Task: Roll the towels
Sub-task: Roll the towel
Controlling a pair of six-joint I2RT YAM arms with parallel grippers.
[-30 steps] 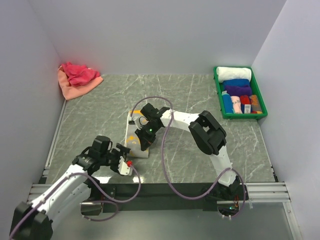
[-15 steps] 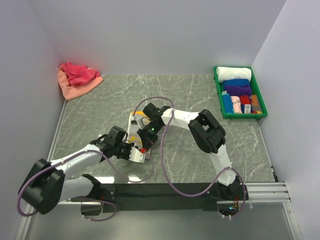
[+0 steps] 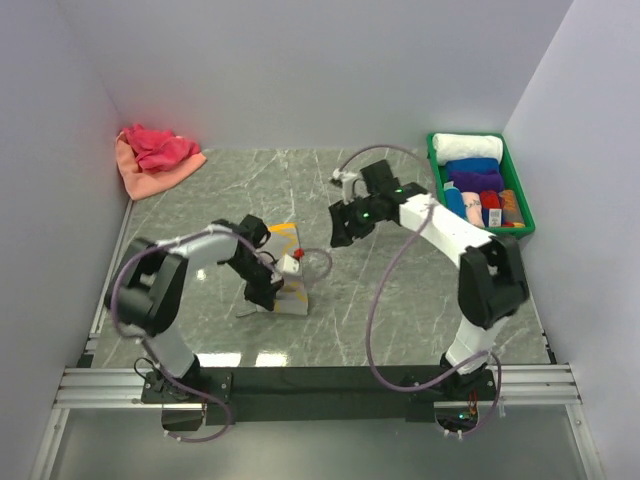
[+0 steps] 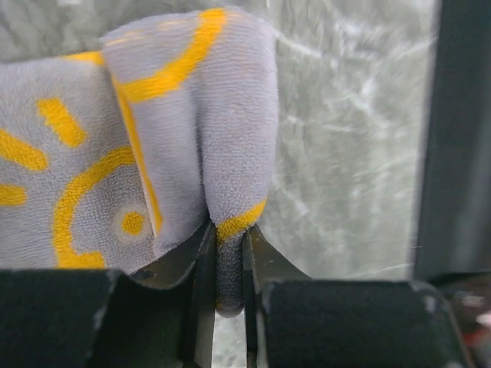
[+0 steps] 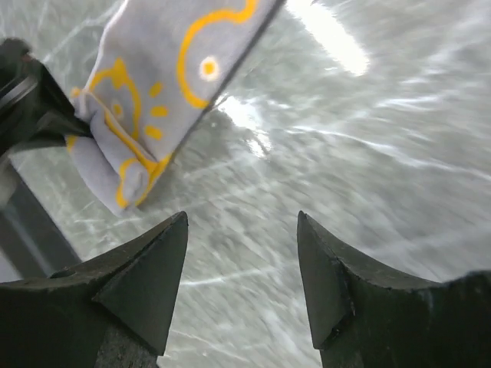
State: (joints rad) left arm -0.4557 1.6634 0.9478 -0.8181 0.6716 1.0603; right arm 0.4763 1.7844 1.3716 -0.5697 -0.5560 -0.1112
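Overhead, in the top external view, a grey towel (image 3: 288, 268) with yellow sun drawings lies near the middle of the marbled desk (image 3: 400, 300). The left pincer (image 3: 270, 292) sits on the towel's near end. The right pincer (image 3: 338, 228) hangs to the right of the far end, apart from the cloth. A loose heap of pink and salmon towels (image 3: 155, 155) lies in the far left corner. Finished rolls (image 3: 475, 180) fill a green tray (image 3: 437, 185) at the far right.

Left wrist view: the left pincer is clenched on a thick fold of the grey towel, with the jaws nearly together and cloth pinched between them. The fold rises from the jaws and curls over onto the flat part.

Right wrist view: the right pincer is released, with the jaws wide and only bare desk between them. The towel's turned-over end and the left pincer show at upper left.

The step in hand looks like rolling this towel. To do it well, the left pincer should likely pinch firmly and turn the fold evenly along the towel's length. The edges need to be square so the roll does not cone. The right pincer could press the free end flat.

No brand or writing can be read. Pale marks on some rolls in the tray are too small to tell.
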